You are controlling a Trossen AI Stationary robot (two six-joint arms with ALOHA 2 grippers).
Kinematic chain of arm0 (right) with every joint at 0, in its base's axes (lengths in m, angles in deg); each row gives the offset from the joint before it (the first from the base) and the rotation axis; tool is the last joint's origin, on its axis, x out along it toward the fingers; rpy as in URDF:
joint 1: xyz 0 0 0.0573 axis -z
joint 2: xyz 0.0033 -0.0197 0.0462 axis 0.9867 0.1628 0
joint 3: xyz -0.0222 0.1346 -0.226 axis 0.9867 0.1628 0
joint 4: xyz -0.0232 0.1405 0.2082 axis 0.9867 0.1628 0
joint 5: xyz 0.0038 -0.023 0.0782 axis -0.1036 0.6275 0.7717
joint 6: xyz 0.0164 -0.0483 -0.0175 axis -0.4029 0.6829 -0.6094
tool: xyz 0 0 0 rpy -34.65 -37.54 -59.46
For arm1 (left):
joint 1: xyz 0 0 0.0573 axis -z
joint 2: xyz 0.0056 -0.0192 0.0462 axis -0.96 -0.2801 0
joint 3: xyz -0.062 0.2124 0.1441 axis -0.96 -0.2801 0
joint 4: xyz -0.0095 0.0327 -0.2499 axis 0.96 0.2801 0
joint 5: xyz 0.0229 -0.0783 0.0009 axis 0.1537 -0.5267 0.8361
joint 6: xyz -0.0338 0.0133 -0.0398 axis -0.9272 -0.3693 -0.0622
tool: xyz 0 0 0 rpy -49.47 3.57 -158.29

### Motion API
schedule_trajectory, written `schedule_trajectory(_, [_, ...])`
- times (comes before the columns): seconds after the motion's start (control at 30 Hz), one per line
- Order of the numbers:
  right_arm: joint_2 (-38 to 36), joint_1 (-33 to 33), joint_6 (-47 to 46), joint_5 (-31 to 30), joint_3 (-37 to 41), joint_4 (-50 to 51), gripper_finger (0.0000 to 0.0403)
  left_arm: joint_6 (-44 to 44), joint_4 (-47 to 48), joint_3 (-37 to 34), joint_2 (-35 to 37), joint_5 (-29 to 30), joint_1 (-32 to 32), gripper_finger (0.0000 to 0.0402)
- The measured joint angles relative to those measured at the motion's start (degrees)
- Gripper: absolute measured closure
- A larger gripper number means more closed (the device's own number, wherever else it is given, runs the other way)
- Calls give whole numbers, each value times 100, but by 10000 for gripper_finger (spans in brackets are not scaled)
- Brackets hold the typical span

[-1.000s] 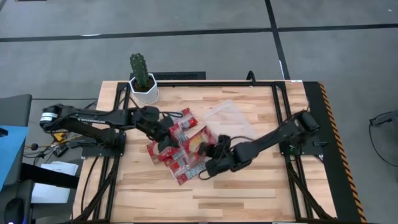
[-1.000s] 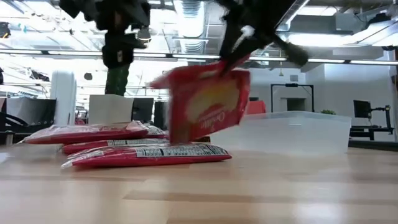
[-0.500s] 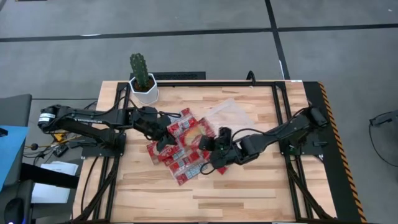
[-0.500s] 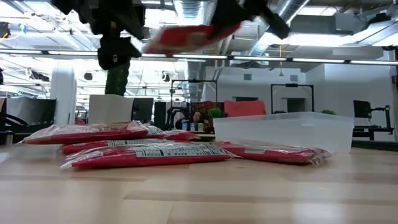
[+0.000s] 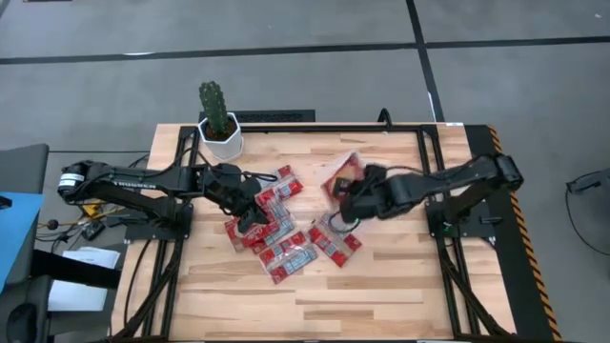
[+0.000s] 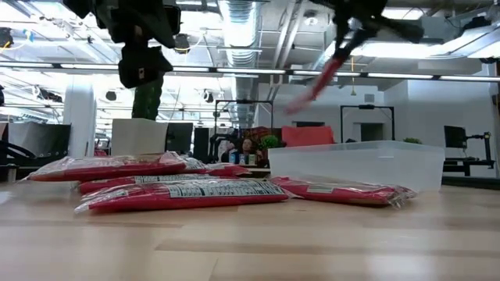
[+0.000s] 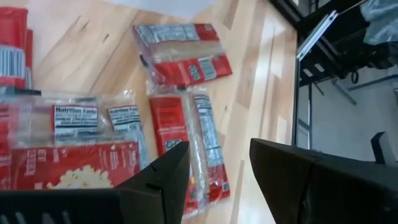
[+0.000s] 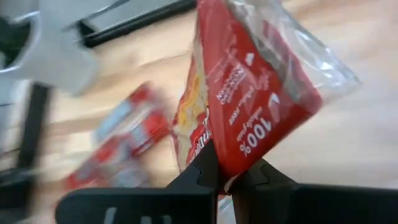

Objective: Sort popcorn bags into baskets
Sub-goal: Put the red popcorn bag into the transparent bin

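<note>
Fingers (image 8: 214, 171) of the right arm pinch a popcorn bag (image 8: 249, 99), its lower edge hidden; left fingers (image 7: 292, 168) stand apart.

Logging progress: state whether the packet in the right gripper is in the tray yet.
Not yet. The right gripper holds the popcorn bag in the air above the clear tray.

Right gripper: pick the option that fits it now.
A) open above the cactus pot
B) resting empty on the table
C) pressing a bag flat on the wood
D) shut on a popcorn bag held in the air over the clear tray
D: the right gripper pinches the popcorn bag, which hangs in the air above the clear tray.
</note>
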State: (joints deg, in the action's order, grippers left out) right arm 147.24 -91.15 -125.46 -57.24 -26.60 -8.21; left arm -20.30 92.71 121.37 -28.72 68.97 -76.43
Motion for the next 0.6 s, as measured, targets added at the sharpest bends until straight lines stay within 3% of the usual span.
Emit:
schedule_trajectory(0.23, [-95,823,1127,882,140,320,368,4,-27,0,-3,26,0,244])
schedule_trajectory(0.6, [-258,1592,1609,1459,1496,-1381,364,2,8,0,-7,42,0,244])
